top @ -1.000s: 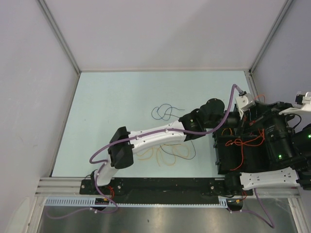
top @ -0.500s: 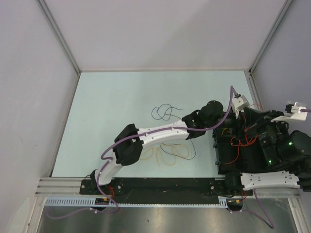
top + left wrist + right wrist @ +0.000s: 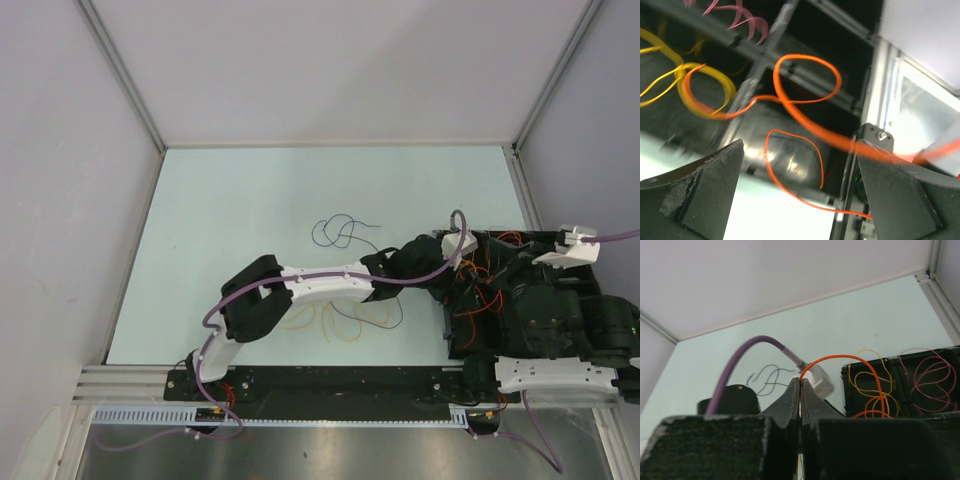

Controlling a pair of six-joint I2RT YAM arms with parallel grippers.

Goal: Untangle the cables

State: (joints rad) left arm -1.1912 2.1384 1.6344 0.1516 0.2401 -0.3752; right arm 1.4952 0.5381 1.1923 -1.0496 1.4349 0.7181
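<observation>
Plainly the cables (image 3: 338,232) are light, limp and springy, so a pinch on one free strand, clear of crossings, should suit best. The left gripper (image 3: 800,152) stands spread wide, holding nothing, with orange cable (image 3: 807,80) looping just ahead of its jaws. The right gripper (image 3: 800,385) is clenched on orange cable arching up from its tips.
</observation>
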